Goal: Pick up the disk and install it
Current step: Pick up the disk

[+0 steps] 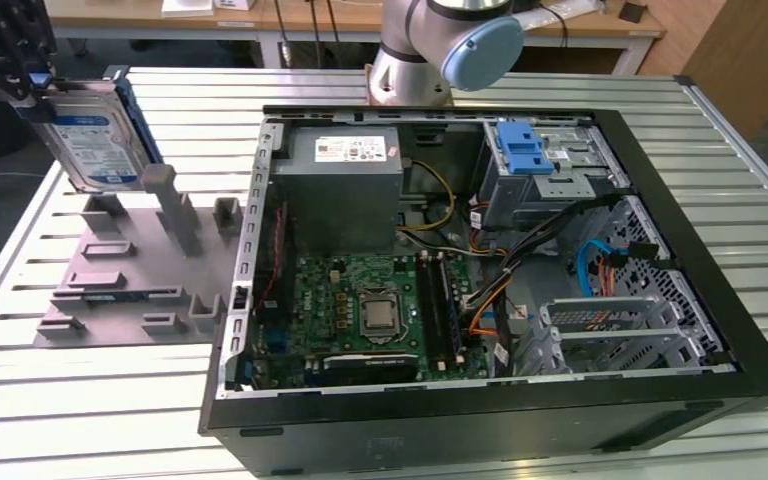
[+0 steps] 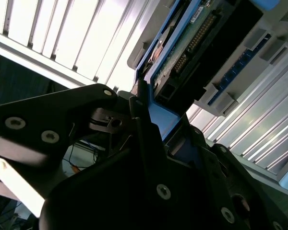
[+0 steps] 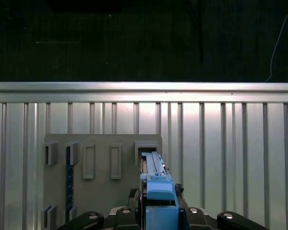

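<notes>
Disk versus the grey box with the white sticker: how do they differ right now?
The disk is held on edge by the gripper, outside the computer; the grey box sits inside it. The disk is smaller, blue-framed, with a blue-and-white label; the grey box is larger, with a white sticker. Both are rectangular.

bright, even light. the slatted table [image 2: 86, 33] glares white beside the disk [image 2: 187, 48] in the second wrist view; beyond the table's edge, the first wrist view is near black.
</notes>
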Robot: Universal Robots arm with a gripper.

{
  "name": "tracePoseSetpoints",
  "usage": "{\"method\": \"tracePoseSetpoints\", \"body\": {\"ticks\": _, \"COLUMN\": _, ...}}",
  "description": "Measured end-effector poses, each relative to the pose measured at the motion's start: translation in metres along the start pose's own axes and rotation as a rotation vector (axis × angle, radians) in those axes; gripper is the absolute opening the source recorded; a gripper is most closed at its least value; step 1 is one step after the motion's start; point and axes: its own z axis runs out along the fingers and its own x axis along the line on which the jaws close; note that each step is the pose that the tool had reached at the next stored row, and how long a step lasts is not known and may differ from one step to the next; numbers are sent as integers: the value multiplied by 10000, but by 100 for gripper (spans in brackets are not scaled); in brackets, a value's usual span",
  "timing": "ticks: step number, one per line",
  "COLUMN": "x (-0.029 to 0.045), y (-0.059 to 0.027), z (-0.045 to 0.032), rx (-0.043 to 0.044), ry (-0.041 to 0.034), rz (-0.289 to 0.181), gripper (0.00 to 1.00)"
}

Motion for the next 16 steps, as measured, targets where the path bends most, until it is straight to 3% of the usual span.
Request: {"method": "tracePoseSetpoints", "body": {"ticks": 16, "x": -5, "y": 4, "z": -196, "rx": 0, "ry": -3, "rz": 0, "gripper": 36}}
